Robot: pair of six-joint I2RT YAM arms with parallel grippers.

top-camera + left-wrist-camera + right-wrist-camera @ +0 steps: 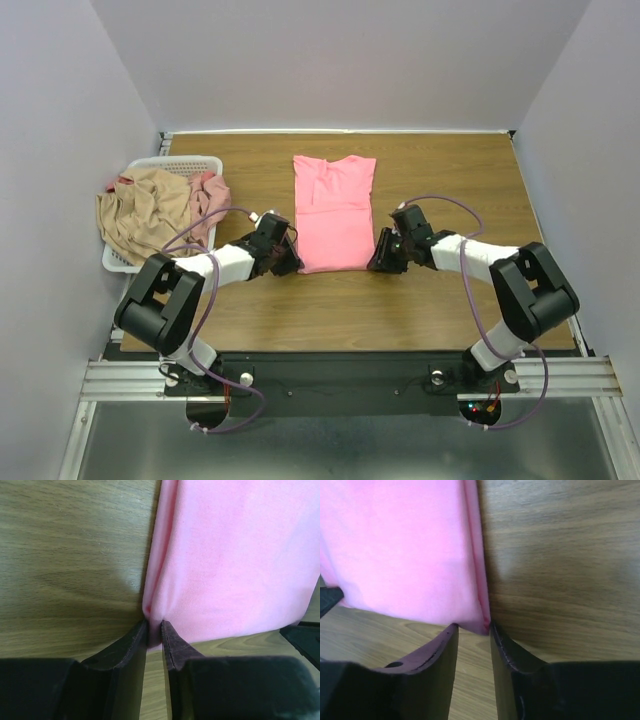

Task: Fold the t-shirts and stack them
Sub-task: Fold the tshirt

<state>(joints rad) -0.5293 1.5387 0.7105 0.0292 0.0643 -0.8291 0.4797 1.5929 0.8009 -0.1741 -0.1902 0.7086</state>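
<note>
The salmon-pink t-shirt (333,210) lies on the wooden table (460,180), folded into a long strip with its collar at the far end. My left gripper (290,262) is at the shirt's near left corner. In the left wrist view this gripper (154,625) has its jaws nearly together, pinching the bunched corner of the pink cloth (235,555). My right gripper (383,262) is at the near right corner. In the right wrist view its jaws (472,626) stand a little apart, and the flat corner of the shirt (400,545) lies between the tips.
A white slatted basket (185,163) stands at the far left of the table. A tan-beige t-shirt (140,215) spills over its left side and a dusty pink one (208,195) lies inside. Grey walls close in the table on three sides.
</note>
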